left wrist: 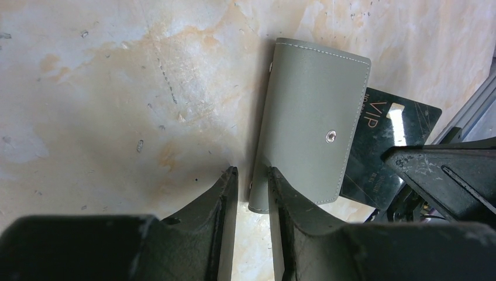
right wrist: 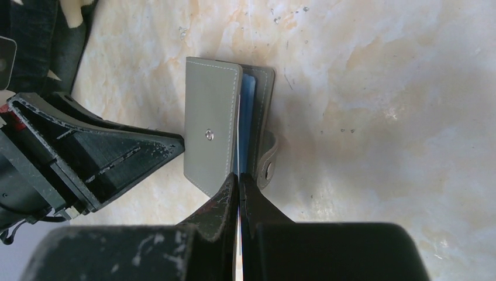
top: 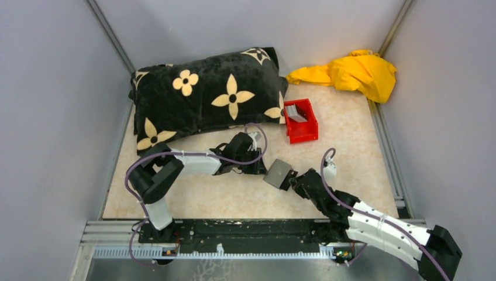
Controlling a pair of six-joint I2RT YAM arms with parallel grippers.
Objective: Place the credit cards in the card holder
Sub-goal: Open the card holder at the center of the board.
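The grey card holder (top: 279,173) is held a little above the table between my two grippers. In the left wrist view the holder (left wrist: 310,117) shows its snap, and my left gripper (left wrist: 252,175) is shut across its folded edge. My right gripper (right wrist: 240,178) is shut on a thin credit card held edge-on, which goes in between the holder's covers (right wrist: 210,129) beside a blue strip (right wrist: 248,111). The left wrist view shows this card as a black VIP card (left wrist: 386,140) sticking out from under the holder. More grey cards (top: 295,113) lie in a red bin.
The small red bin (top: 309,132) stands behind the grippers on the right. A black pillow with cream flowers (top: 205,96) lies across the back left. A yellow cloth (top: 351,73) sits in the back right corner. Grey walls close in both sides.
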